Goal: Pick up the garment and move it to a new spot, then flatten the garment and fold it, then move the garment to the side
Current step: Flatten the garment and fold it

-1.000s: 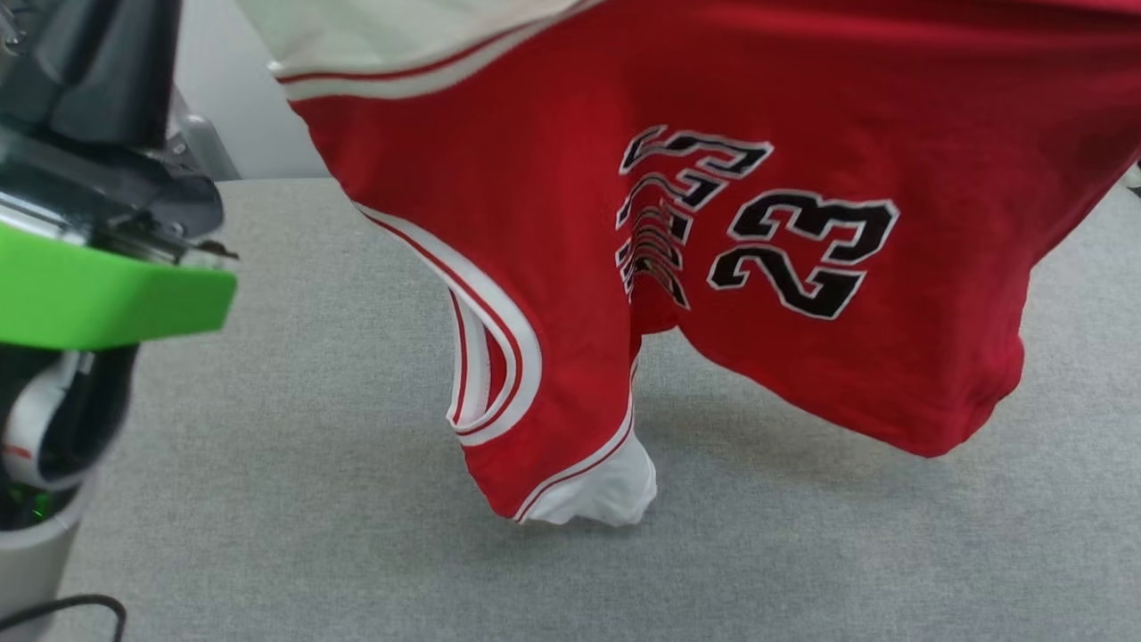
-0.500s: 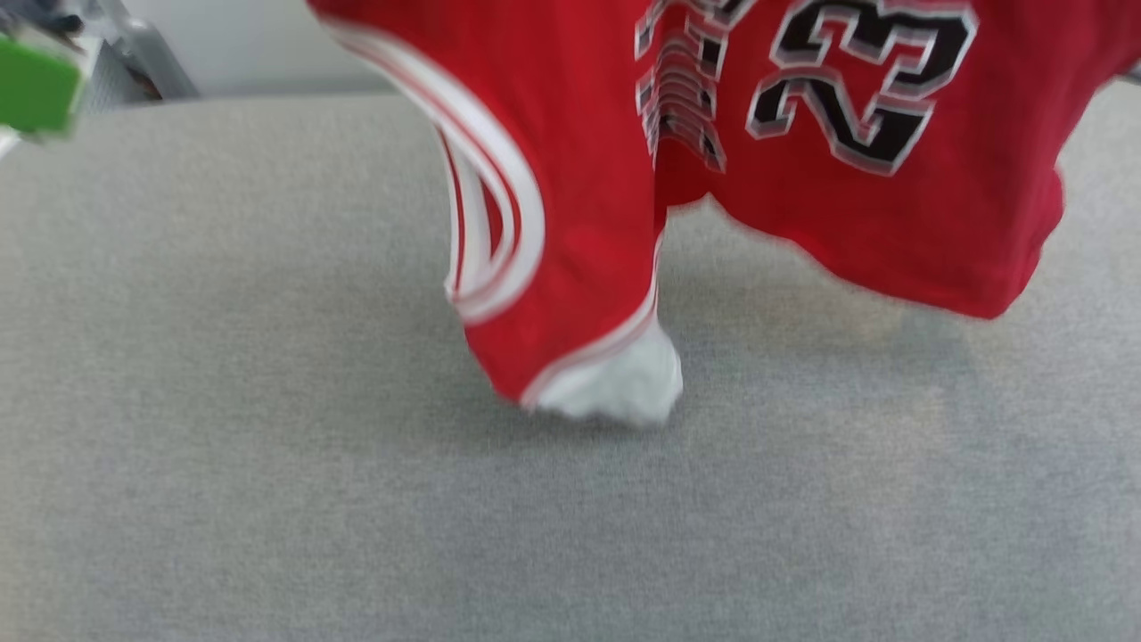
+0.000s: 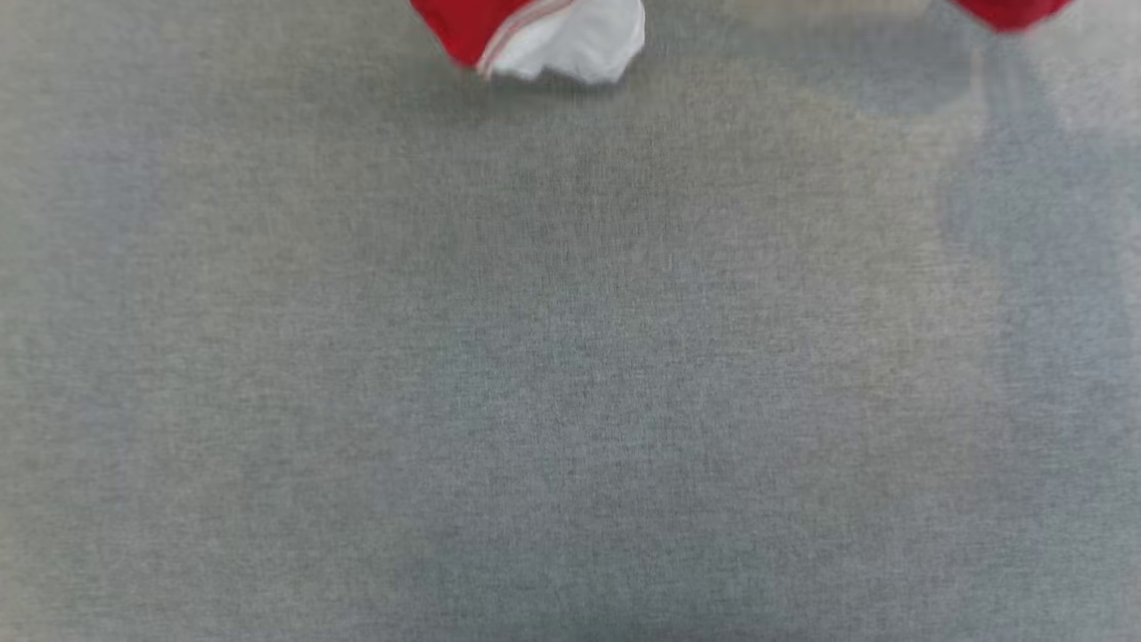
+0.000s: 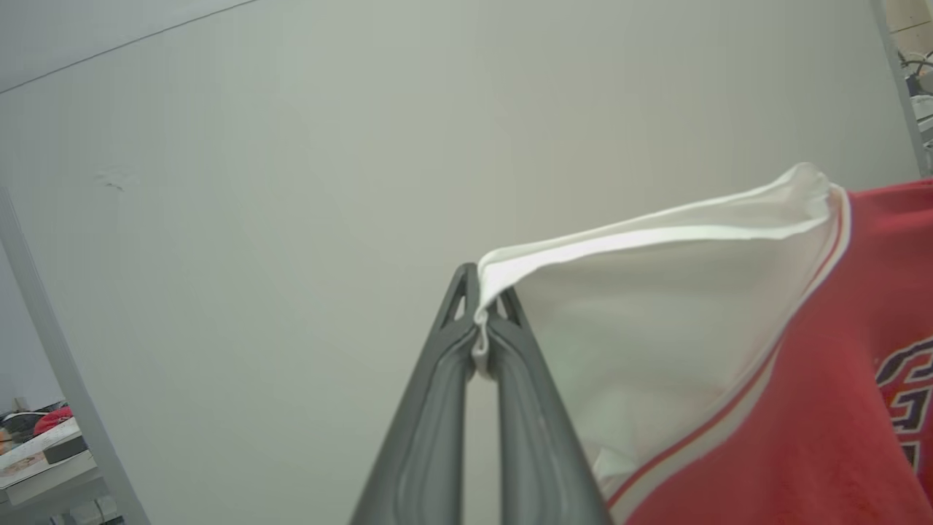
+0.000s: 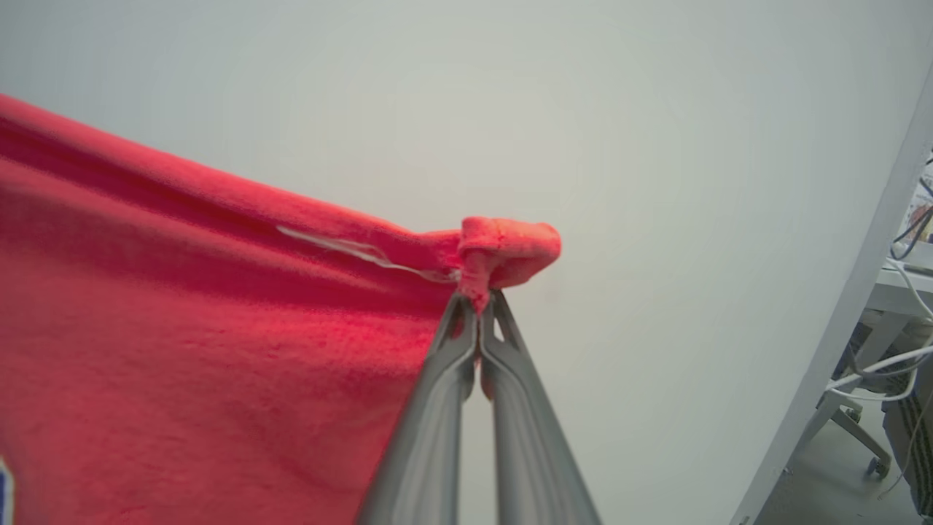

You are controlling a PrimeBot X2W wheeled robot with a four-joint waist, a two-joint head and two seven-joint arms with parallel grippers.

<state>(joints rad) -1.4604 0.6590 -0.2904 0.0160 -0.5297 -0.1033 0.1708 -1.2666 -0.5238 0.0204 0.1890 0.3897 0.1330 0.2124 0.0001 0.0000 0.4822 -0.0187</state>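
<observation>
1. Head view: soft and smeared throughout. The weave of the grey table surface [image 3: 570, 357] is barely resolved, and the moderate, diffuse light leaves blotchy warm and cool patches.
2. Head view, top right: a faint, soft-edged shadow lies on the surface beneath the garment [image 3: 562, 40], whose outlines are blurred.
3. Left wrist view: sharp and bright, with even light on the pale wall [image 4: 255, 182]. The white sleeve glows where light passes through it.
4. Right wrist view: the red cloth is vivid and softest toward the left edge. The right gripper [image 5: 478, 302] is crisp at its tips.
5. Wrist views: the left post [image 4: 44, 350] and the right post [image 5: 853, 306] lean at the frame edges, a wide-angle distortion.
</observation>
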